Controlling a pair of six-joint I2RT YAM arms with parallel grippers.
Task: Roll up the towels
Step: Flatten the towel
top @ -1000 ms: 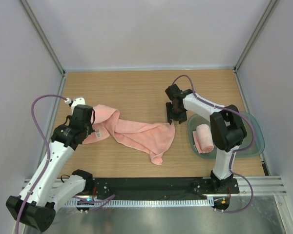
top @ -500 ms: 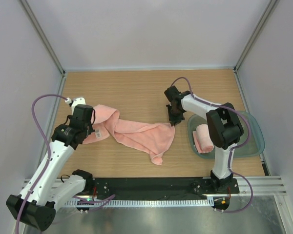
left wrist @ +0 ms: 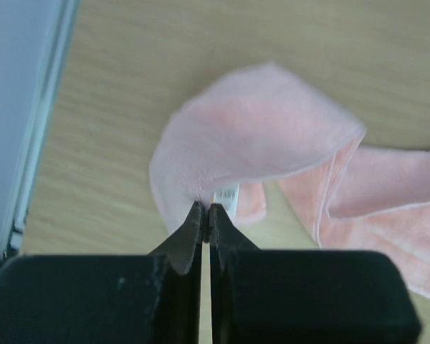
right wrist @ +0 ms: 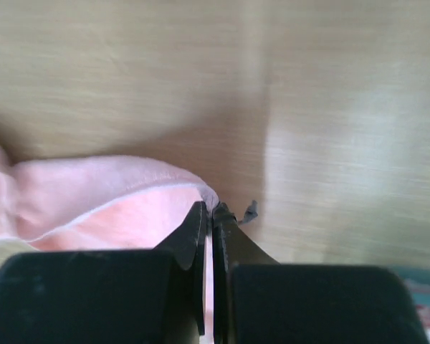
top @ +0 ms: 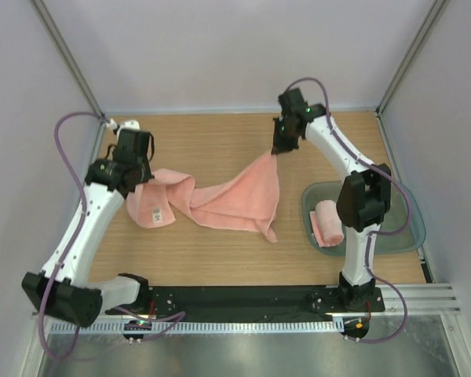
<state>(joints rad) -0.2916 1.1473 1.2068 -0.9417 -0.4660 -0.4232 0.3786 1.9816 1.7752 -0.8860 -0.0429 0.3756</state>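
Across the centre of the top view, a long plain salmon-pink towel, held at both ends and sagging in folds onto the wooden table in between. Pinched at its left end, centre-left of the frame, by the left gripper, clenched on the cloth. In the left wrist view, black fingertips pressed together on the towel's edge, just beside a white care label. Drawn to a point at its right corner, upper middle of the frame, by the right gripper, likewise clamped tight on the fabric. In the right wrist view, closed on the hemmed corner above bare wood. At centre right, a second, smaller towel, rolled up and lying inside the translucent teal-grey tray, apart from the long one and partly hidden behind the right arm.
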